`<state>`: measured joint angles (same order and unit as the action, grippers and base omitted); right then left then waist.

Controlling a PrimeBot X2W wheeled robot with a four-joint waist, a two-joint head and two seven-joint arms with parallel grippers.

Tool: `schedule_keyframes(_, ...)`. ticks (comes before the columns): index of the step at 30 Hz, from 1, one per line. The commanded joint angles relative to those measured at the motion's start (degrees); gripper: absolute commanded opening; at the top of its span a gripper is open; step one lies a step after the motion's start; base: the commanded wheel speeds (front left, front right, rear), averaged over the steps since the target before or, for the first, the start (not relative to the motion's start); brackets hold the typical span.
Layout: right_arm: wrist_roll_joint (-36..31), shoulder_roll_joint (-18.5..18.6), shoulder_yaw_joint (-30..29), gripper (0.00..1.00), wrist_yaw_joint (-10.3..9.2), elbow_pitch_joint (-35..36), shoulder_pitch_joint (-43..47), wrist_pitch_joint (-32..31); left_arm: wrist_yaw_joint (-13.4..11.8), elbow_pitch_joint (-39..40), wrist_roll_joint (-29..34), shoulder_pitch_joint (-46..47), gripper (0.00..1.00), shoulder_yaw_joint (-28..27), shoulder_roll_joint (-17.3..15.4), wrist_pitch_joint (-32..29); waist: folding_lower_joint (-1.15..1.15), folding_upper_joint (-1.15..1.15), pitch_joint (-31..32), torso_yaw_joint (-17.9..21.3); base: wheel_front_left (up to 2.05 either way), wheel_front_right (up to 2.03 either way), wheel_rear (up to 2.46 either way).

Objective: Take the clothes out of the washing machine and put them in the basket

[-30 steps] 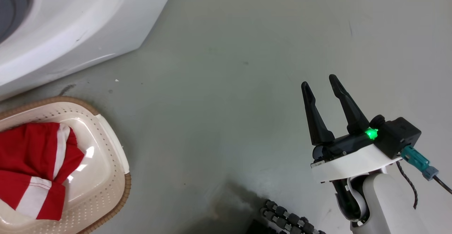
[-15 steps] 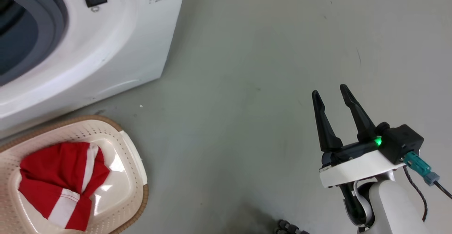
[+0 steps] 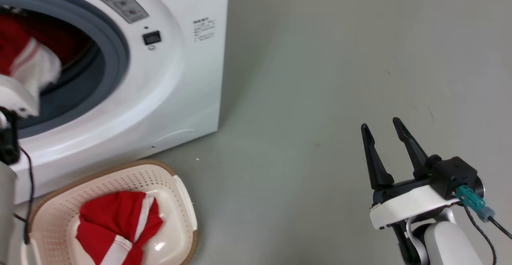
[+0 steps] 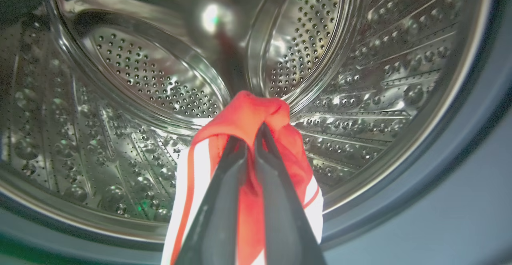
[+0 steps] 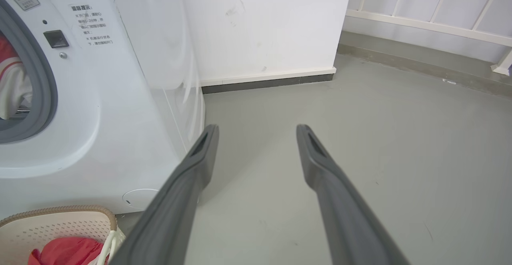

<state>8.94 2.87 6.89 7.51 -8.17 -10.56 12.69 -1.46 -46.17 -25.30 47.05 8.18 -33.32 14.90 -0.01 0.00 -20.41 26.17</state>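
The white washing machine point(image 3: 172, 77) stands at the upper left with its grey-rimmed porthole uncovered. My left gripper point(image 4: 252, 135) is shut on a red garment with white stripes point(image 4: 248, 111), held up just in front of the perforated steel drum point(image 4: 160, 77). In the head view that garment point(image 3: 24, 57) hangs in the porthole above my pale left wrist point(image 3: 14, 97). The cream basket point(image 3: 56, 217) sits on the floor below the machine with another red striped garment point(image 3: 116, 225) in it. My right gripper point(image 3: 380, 123) is open and empty over bare floor, far right of the basket.
Grey floor point(image 3: 320, 57) stretches to the right of the machine. In the right wrist view a white wall with a dark baseboard point(image 5: 268, 83) stands behind the machine, and a pale railing point(image 5: 432, 25) runs at the far right.
The head camera has swung up and left, bringing the porthole, the held garment and my left wrist into view. The right gripper stays open and has risen a little.
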Motion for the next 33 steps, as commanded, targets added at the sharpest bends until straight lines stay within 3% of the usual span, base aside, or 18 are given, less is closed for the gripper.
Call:
schedule_keyframes(1,-0.4,0.0,-0.6,1.0,-0.04,0.5,1.0,-0.5,-0.7,2.6,0.2,-2.8,0.0,-0.3,1.1,0.4,0.01,0.0,3.6,-2.7,0.0,0.0,0.0)
schedule_keyframes(8,-2.4,0.0,-1.8,1.0,-0.04,2.9,3.6,-3.1,-3.5,14.8,-0.7,-13.4,0.0,-0.2,4.7,0.3,0.01,0.0,8.9,-6.1,0.0,0.0,0.0)
schedule_keyframes(22,-4.6,0.0,-4.7,1.0,-0.04,7.5,8.7,-7.4,-11.3,40.2,-0.9,-34.4,0.0,1.9,7.7,-5.2,0.01,0.0,15.4,-13.5,0.0,0.0,0.0)
schedule_keyframes(29,-5.5,0.0,-5.7,1.0,-0.04,9.2,9.9,-8.6,-13.6,43.8,-2.0,-41.9,0.0,3.3,10.3,-5.7,0.01,0.0,15.6,-17.0,0.0,0.0,0.0)
schedule_keyframes(33,-5.6,0.0,-5.7,1.0,-0.04,10.2,9.3,-9.1,-13.2,41.2,-3.0,-43.9,0.0,4.4,12.5,-4.6,0.01,0.0,14.1,-18.4,0.0,0.0,0.0)
